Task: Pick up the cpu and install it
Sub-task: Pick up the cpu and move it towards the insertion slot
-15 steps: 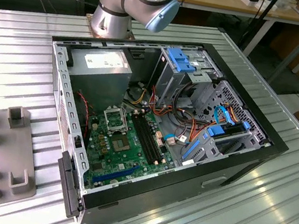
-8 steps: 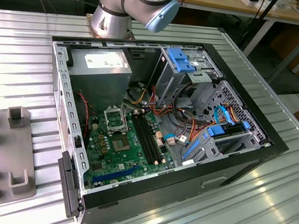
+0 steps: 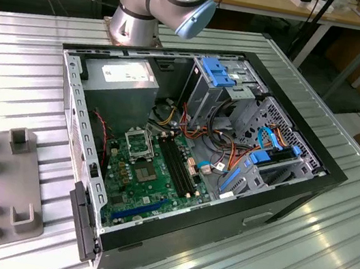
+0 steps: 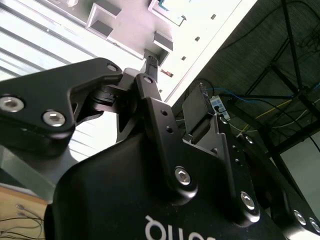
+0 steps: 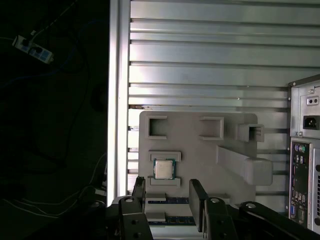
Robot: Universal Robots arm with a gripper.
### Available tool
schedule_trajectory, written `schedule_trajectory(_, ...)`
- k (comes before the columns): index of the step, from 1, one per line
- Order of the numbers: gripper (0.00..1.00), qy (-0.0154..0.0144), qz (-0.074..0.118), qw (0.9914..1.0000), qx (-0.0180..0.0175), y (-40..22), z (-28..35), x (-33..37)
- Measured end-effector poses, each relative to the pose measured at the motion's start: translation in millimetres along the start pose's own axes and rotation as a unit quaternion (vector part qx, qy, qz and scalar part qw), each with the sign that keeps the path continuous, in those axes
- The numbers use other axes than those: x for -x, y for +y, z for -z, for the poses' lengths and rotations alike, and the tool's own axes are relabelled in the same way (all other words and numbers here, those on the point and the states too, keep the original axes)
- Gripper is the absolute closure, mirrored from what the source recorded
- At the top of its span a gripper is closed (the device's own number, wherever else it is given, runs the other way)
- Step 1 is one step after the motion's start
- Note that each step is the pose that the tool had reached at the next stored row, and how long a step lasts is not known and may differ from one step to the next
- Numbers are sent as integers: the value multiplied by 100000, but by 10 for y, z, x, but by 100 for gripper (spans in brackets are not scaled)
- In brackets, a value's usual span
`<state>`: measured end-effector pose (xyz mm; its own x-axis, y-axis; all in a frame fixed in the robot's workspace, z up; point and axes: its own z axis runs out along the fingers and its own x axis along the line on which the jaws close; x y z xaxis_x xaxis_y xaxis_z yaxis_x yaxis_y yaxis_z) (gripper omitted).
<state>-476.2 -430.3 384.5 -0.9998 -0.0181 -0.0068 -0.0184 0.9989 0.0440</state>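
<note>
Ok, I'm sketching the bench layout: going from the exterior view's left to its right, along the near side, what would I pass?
Grey fixture plate → green motherboard → blue-clipped drive cage → bare ribbed table.

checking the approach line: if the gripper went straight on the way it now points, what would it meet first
Most likely the grey holder tray, right beside the cpu seated in it; the open gripper frames that spot. Depth is unclear, so it might land on the cpu itself.
</note>
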Motion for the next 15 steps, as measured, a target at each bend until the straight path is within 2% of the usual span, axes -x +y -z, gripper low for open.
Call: schedule_trajectory(15, 52, 1, 0, 100000, -4, 0, -6, -11)
